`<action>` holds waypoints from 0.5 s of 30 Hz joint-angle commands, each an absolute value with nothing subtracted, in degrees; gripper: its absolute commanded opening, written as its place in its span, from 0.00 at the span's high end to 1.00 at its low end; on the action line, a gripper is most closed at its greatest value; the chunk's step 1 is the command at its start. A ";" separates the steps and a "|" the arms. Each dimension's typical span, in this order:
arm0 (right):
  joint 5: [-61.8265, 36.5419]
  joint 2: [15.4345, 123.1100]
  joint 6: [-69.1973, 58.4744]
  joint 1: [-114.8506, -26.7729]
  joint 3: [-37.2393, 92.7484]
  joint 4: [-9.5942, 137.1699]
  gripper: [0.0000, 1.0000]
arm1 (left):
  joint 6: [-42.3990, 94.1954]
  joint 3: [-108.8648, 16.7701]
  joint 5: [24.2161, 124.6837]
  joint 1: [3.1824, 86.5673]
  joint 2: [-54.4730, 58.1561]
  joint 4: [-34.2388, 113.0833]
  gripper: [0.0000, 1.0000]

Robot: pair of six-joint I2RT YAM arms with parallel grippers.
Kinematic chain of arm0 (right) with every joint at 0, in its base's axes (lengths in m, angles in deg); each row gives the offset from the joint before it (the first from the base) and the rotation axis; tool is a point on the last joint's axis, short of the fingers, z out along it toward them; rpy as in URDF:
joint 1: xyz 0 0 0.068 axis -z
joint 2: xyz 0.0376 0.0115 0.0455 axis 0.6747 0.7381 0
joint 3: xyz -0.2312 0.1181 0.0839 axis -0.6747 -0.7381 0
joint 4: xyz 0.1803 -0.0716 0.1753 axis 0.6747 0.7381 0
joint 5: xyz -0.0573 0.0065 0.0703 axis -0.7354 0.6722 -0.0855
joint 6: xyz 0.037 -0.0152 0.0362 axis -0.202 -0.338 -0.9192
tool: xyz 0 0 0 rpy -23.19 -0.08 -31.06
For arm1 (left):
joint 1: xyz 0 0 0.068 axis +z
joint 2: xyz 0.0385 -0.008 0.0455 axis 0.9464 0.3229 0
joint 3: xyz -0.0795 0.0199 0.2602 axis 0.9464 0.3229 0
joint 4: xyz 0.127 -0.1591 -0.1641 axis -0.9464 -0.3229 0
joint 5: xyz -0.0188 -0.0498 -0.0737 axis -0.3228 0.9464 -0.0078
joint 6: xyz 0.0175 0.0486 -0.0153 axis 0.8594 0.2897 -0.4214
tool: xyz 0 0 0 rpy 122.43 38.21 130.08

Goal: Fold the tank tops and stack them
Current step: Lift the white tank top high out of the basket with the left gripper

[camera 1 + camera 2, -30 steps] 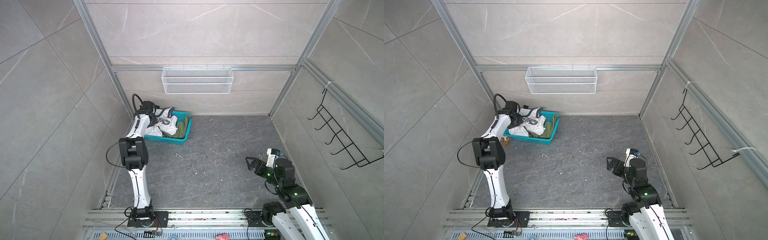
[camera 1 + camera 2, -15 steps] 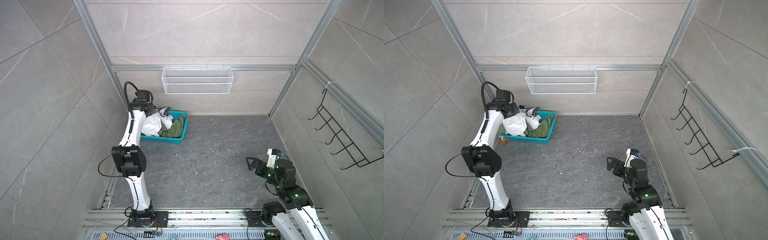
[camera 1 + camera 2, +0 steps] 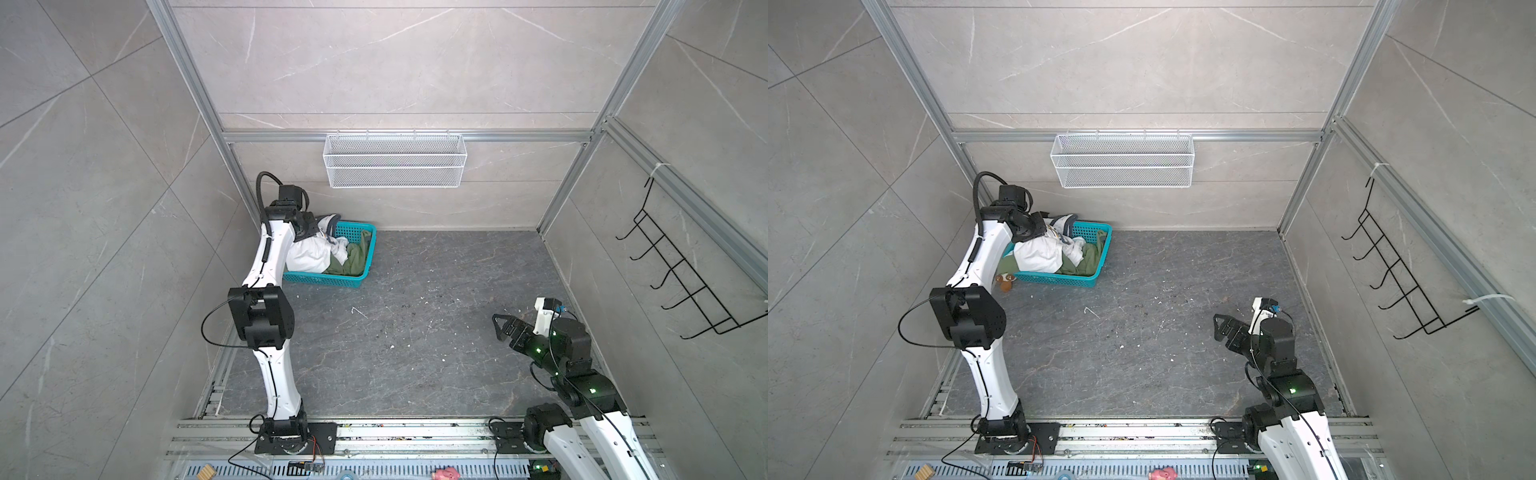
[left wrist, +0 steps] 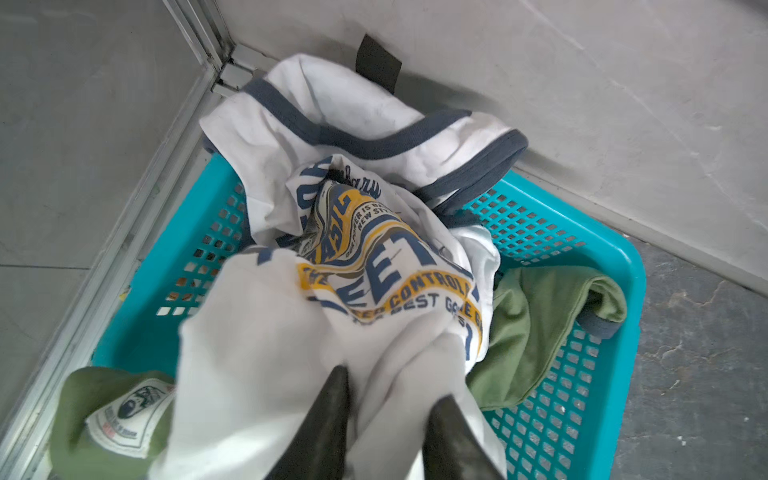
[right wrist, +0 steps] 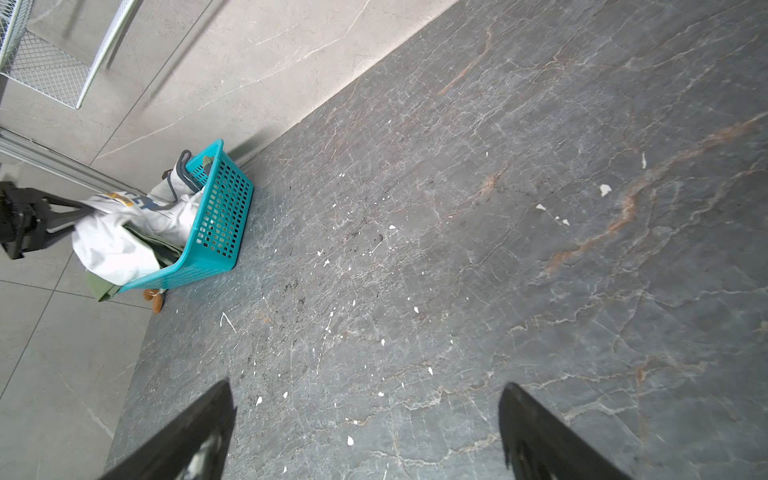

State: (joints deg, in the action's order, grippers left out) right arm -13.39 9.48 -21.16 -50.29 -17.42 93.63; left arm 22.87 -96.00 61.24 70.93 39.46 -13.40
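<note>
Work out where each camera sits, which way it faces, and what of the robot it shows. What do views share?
Top views: high up, side by side, looking down on the table, basket, left arm and right arm.
Left wrist: on the left arm, looking past the left gripper down at the white top and green top.
Right wrist: on the right arm, looking low across the table toward the basket, past the open right gripper.
Shared: every view shows the basket and white top.
</note>
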 commanded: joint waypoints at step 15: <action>-12.39 11.03 -21.34 -50.49 -18.65 92.85 0.01 | 24.40 -98.44 57.43 71.20 37.04 -18.32 0.72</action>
State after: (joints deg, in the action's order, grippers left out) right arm -12.94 11.01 -21.16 -50.29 -18.23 93.54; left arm 23.67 -96.06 58.86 70.93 39.75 -17.37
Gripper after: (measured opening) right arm 0.988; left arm 0.288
